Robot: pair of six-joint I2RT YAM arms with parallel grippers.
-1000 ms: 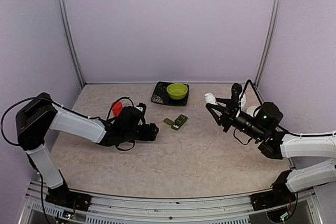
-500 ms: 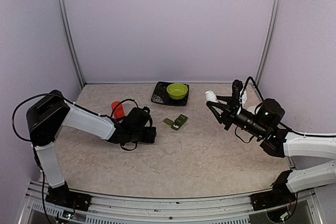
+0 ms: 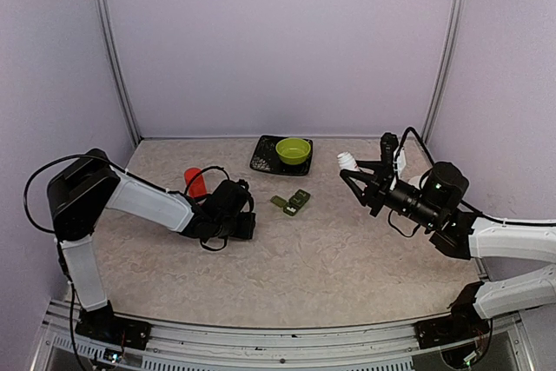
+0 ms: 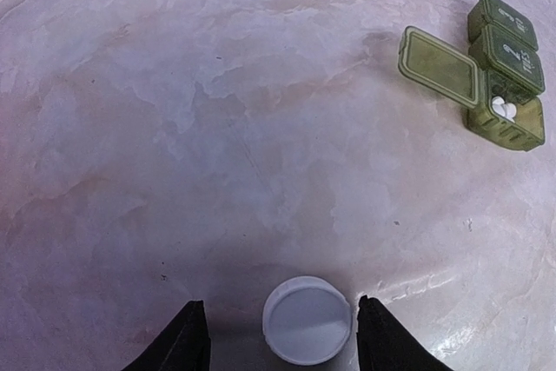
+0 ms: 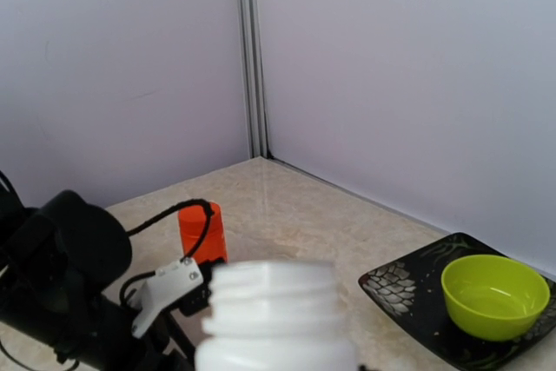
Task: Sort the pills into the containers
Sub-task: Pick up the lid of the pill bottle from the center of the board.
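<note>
The containers (image 4: 508, 67) are a row of dark green boxes (image 3: 295, 202) at mid-table. The end box has its lid swung open, and two white pills (image 4: 502, 109) lie inside. A white cap (image 4: 307, 319) lies flat on the table between the fingers of my left gripper (image 4: 284, 341). The jaws are open around it: the right finger is close to its rim and the left finger stands apart. My right gripper (image 3: 358, 175) is shut on an uncapped white bottle (image 5: 276, 319), held above the table right of the containers (image 3: 347, 162).
An orange bottle (image 3: 194, 182) stands just behind my left arm (image 5: 201, 232). A green bowl (image 3: 294, 150) sits on a black tray (image 3: 261, 161) at the back wall. Metal posts mark the back corners.
My left gripper's jaws have narrowed around the white cap, and the arm has lowered slightly toward the table. The right arm with the bottle has barely moved.
</note>
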